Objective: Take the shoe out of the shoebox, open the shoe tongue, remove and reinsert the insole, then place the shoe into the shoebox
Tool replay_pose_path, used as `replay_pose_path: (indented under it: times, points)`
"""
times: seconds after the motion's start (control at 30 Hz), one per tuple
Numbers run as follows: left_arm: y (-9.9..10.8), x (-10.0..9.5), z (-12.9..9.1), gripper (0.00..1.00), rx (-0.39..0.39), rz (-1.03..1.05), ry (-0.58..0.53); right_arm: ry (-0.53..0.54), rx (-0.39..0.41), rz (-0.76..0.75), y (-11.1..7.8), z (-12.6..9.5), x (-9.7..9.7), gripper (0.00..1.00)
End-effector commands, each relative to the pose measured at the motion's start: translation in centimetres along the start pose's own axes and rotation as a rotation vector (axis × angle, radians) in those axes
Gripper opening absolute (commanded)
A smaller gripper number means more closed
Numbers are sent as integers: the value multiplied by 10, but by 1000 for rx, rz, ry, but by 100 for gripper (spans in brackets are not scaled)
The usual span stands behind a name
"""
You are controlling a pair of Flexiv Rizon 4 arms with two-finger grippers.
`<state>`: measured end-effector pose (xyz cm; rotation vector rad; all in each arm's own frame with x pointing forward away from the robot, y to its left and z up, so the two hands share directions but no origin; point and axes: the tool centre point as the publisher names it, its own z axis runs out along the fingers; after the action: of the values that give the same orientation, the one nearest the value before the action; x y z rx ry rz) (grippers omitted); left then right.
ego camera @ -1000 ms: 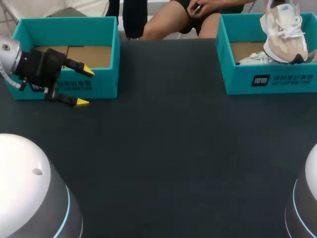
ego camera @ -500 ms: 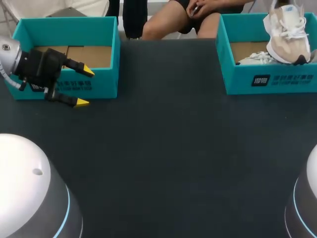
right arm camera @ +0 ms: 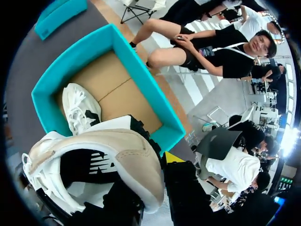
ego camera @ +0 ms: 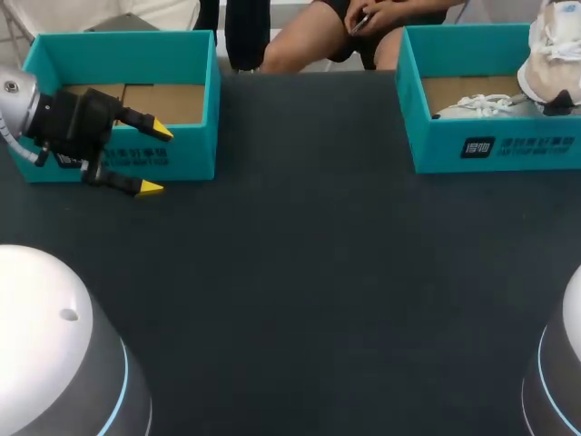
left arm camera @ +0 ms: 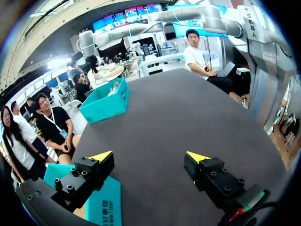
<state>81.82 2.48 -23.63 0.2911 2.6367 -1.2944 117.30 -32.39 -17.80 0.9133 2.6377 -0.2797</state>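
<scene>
Step in hand: shoe removal. One beige-and-white lace-up sneaker (ego camera: 552, 64) hangs above the right teal cardboard shoebox (ego camera: 490, 150), the right gripper (right arm camera: 165, 165) clamped on it by my judgement, one tip hidden. Next: clear the wall and set it on the dark table (ego camera: 300, 272). Left gripper (ego camera: 156, 159): fingers apart, empty, beside the left teal cardboard shoebox (ego camera: 186, 154). Shoeboxes, two; sneakers, two, counting the white sneaker (ego camera: 472, 107) lying boxed.

beige shoe (ego camera: 554, 50): has drifted right above the right shoebox (ego camera: 490, 145), now half off the head view's right edge | white shoe (ego camera: 477, 106) lying in that box: more of it uncovered than a second ago
</scene>
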Motion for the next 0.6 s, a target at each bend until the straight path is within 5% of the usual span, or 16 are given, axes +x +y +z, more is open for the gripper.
replay_pose_path:
  times: [0.03,0.33,0.6]
  points:
    - [-1,0,0,100,-4,0,1,34,106,265,8,4,-14,0]
    - [-1,0,0,100,-4,0,1,153,79,783,-19,5,-20,0]
    - [-1,0,0,100,-4,0,1,105,-10,1070,-34,6,-9,0]
